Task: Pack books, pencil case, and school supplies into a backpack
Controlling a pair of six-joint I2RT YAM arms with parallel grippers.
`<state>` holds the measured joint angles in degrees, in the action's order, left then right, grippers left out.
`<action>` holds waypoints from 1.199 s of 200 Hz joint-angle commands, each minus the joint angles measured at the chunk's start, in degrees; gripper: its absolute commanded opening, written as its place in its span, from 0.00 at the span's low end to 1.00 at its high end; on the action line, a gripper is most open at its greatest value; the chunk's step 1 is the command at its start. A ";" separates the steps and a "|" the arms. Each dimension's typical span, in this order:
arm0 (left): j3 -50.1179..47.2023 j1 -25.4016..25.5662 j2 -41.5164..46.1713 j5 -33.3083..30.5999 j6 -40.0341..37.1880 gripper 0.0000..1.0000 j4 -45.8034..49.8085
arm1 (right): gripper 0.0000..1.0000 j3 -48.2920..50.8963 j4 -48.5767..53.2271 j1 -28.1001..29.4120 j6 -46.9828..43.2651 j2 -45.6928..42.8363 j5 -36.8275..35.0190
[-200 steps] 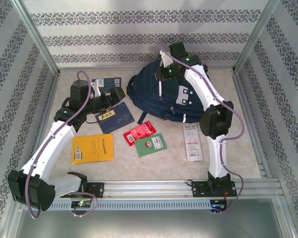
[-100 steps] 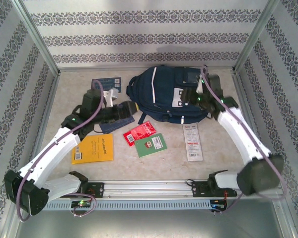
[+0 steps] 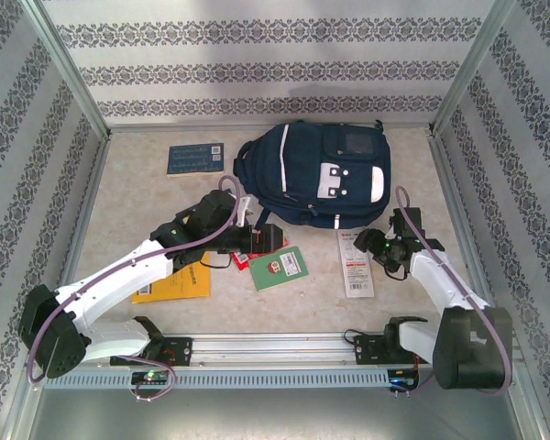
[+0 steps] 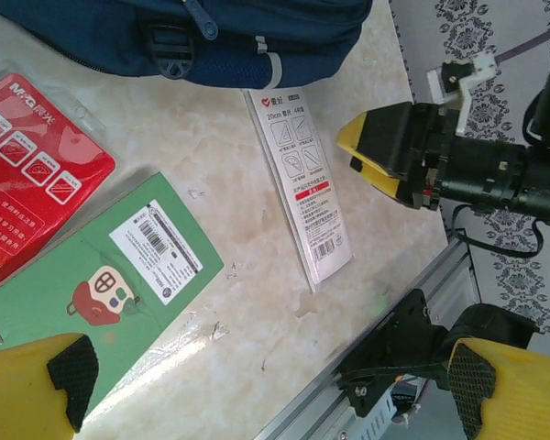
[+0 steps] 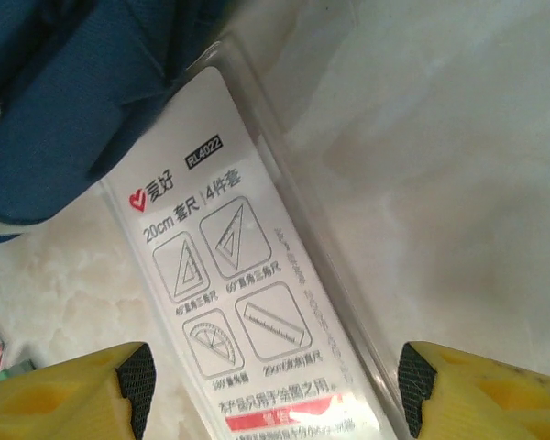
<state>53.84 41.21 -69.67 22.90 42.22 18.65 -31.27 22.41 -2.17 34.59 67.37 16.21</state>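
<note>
Pale marbled tabletop [image 3: 128, 211]. Backpack [image 3: 312, 174] upper centre. White strip packet [image 3: 354, 262] lower right, right gripper [image 5: 275, 380] spread wide over it. Left gripper [image 4: 272, 380] wide, empty, above green book [image 4: 101, 284], centre.

navy backpack [image 3: 302, 174] striped in white, table [image 3: 137, 197] marbled in beige, green book [image 4: 101, 284] printed with a red-white picture, glossy red packet [image 4: 32, 165], white strip [image 4: 298, 183] banded in red
</note>
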 commanded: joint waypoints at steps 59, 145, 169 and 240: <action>-0.68 2.40 -1.43 -2.18 -1.53 0.99 -1.41 | 0.74 -0.42 -6.25 -1.08 -0.78 8.38 4.88; -0.57 2.38 -0.85 -1.88 -3.21 0.99 0.40 | 0.72 -0.08 -6.34 6.50 -0.45 8.56 12.40; -0.67 2.38 -0.74 -1.98 -3.45 0.99 0.42 | 0.70 1.02 -6.80 7.52 0.28 7.16 13.99; -0.82 2.38 -2.22 -1.14 -3.37 1.00 -0.29 | 0.65 5.48 -25.34 7.67 10.74 13.53 24.02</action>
<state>53.56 43.07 -71.44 21.56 40.25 18.70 -28.23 8.67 4.73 39.46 77.73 34.44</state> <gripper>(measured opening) 0.995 0.663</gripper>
